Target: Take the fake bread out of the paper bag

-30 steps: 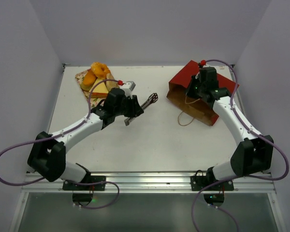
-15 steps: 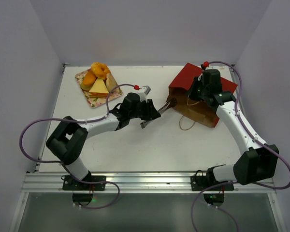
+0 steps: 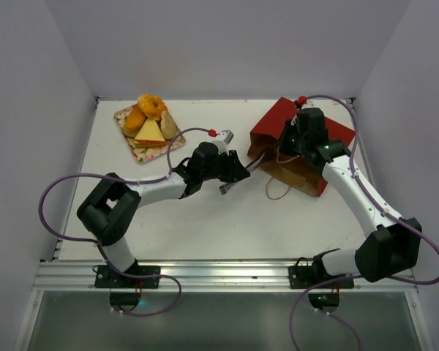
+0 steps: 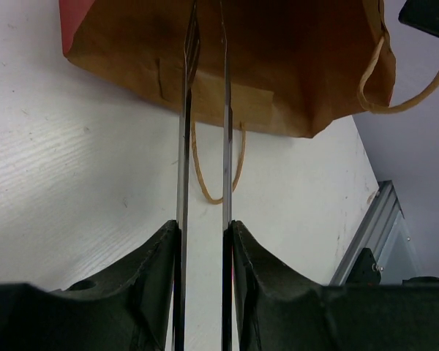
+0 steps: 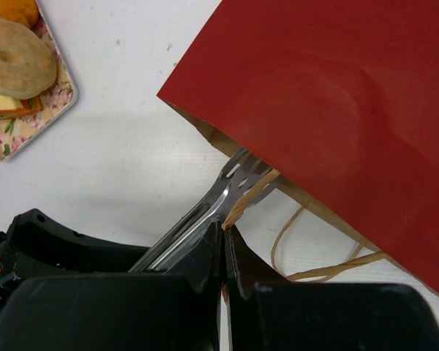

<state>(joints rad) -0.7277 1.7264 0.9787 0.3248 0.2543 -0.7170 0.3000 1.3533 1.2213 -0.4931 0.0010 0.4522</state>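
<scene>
Noted left gripper (image 3: 233, 174) closed narrow on tongs (image 5: 218, 201), tips in line with the left-facing mouth of paper bag (image 5: 336, 95) right of centre, right gripper (image 5: 225, 241) pinching its cord handle (image 5: 249, 197), fake bread (image 3: 150, 121) piled on tray (image 3: 135, 151) upper left.

The paper bag (image 5: 336, 95) is matt dark-red paper outside, faintly creased, and plain brown kraft paper inside (a glued paper patch shows there). Its cord handle (image 4: 373, 64) is tan twisted string. The tongs (image 4: 226, 146) are 2 thin blades of bright, polished metal. The left gripper (image 4: 203, 238) is matt black plastic. The surface (image 4: 73, 168) is white, matt, finely grained and scuffed.
</scene>
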